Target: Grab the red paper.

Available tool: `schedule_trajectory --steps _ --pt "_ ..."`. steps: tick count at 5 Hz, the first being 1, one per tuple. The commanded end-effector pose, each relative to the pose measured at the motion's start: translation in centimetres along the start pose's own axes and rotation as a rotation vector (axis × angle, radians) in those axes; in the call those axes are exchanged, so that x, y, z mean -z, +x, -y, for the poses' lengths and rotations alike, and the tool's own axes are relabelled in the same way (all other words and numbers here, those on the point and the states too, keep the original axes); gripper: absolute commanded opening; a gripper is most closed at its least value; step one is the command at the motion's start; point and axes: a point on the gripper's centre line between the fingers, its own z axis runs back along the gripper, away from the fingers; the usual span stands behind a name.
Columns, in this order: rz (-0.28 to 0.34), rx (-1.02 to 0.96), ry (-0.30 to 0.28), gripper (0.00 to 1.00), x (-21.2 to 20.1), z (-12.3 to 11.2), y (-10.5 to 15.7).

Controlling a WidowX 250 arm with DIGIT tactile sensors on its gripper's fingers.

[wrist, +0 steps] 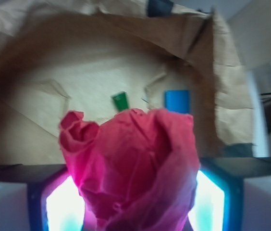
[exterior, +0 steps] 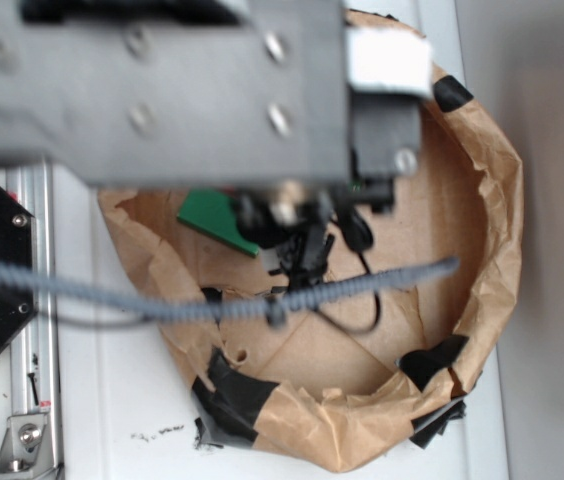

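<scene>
The red paper (wrist: 130, 168), a crumpled bright red wad, fills the lower middle of the wrist view. It sits squeezed between my two glowing finger pads (wrist: 63, 207), so my gripper (wrist: 133, 202) is shut on it. The wad hangs in front of the bin floor, and its lower part runs out of the frame. In the exterior view my gripper (exterior: 302, 255) points down inside the bin under the blurred arm body. The red paper is hidden there.
A round bin with crumpled brown paper walls (exterior: 492, 200) and black tape patches surrounds the work area. On its floor lie a green block (wrist: 120, 101) and a blue block (wrist: 177, 101). A grey coiled cable (exterior: 162, 300) crosses the exterior view.
</scene>
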Motion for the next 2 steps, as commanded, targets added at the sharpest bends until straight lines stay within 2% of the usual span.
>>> schedule_trajectory --steps 1,2 --pt "0.188 -0.182 0.059 0.0 -1.96 1.26 1.55" --pt "0.183 -0.173 0.088 0.0 -1.23 1.48 1.43"
